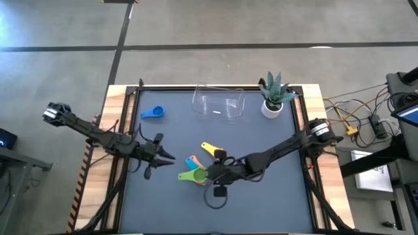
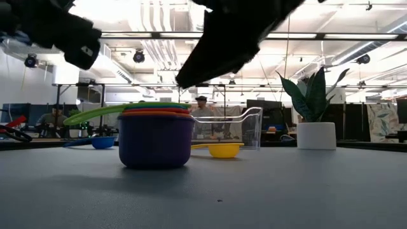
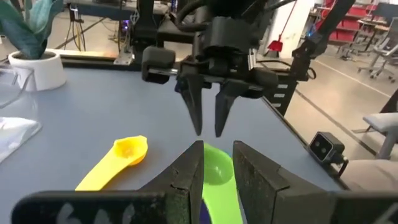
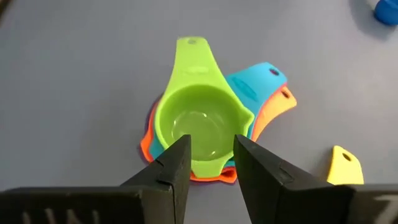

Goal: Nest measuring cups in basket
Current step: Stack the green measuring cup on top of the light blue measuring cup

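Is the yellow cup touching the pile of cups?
Apart. The right wrist view shows grey table between the yellow cup and the pile; the high view also shows a gap.

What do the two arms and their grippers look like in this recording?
Both arms are dark, slender, jointed links. The left gripper and right gripper each carry two black, tapering fingers. The right arm has a silvery band near its base; the left arm a pale end cap.

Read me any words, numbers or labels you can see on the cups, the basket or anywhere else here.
None can be read.
Green measuring cup: faint raised marks on its handle, too blurred to read.
Clear basket, white plant pot: no text visible.
Background room signs: too small to read.
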